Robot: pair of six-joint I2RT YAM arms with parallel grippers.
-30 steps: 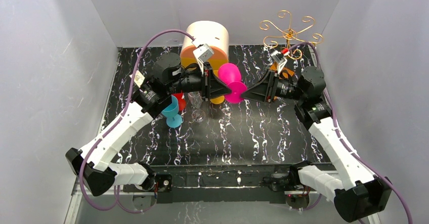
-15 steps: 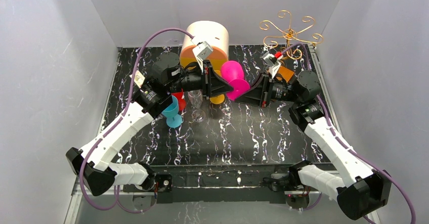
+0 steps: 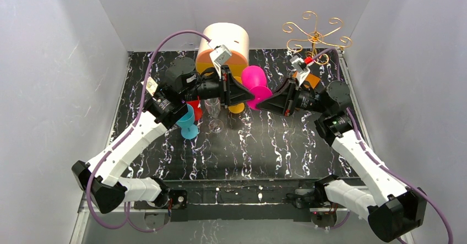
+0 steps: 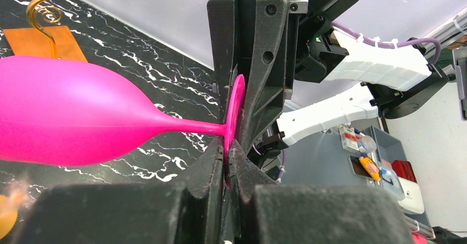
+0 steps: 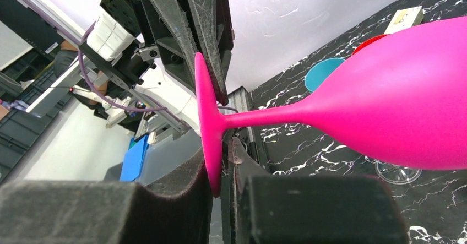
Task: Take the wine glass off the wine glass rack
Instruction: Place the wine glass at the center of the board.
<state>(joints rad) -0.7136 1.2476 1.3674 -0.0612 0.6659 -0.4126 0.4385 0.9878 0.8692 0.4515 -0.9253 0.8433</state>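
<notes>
While the wine glass (image 3: 254,83) hung clear of the wine glass rack (image 3: 315,34), left gripper (image 4: 226,158) clamped its foot and right gripper (image 5: 222,158) was still closing on it — mid-handover, seemingly; one must release next.

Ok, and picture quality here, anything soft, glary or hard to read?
Top external: evenly lit, sharp, no glare, though the clear glass nearly vanishes against the marbled table. Left wrist: pink wine glass sharp, own fingers blurred. Right wrist: same, near pads soft.
</notes>
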